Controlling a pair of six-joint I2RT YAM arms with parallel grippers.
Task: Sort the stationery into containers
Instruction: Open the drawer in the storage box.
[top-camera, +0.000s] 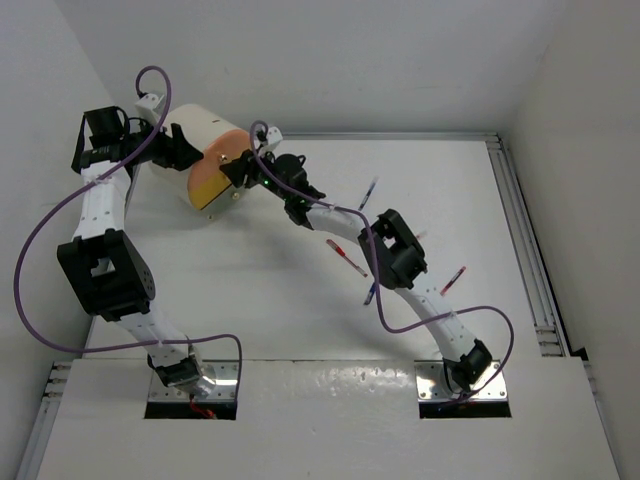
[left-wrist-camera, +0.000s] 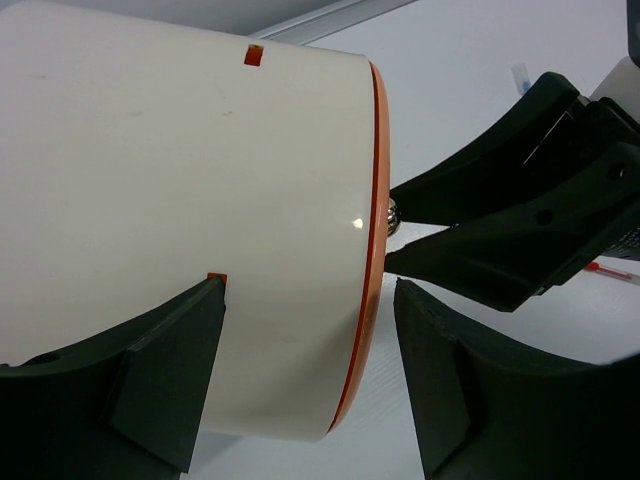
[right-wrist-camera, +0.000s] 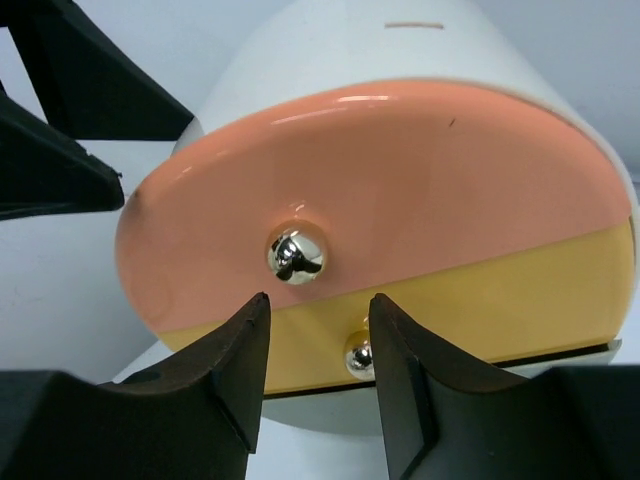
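The cream-white container (top-camera: 205, 150) lies on its side at the back left. Its face (right-wrist-camera: 400, 180) is orange above and yellow below, with an upper chrome knob (right-wrist-camera: 295, 255) and a lower one (right-wrist-camera: 360, 358). My left gripper (left-wrist-camera: 308, 300) is open and straddles the container's body (left-wrist-camera: 180, 200) near the rim; its right finger stands clear of it. My right gripper (right-wrist-camera: 318, 310) is open just in front of the face, its tips below the upper knob, the lower knob beside its right finger. Several pens lie on the table: a blue one (top-camera: 368, 193) and a red one (top-camera: 345, 257). The small tub is out of view.
More pens lie by the right arm's elbow (top-camera: 453, 280) and under it (top-camera: 370, 293). A metal rail (top-camera: 525, 250) runs along the table's right edge. White walls close the back and sides. The two grippers sit close together at the container's face (left-wrist-camera: 395, 240).
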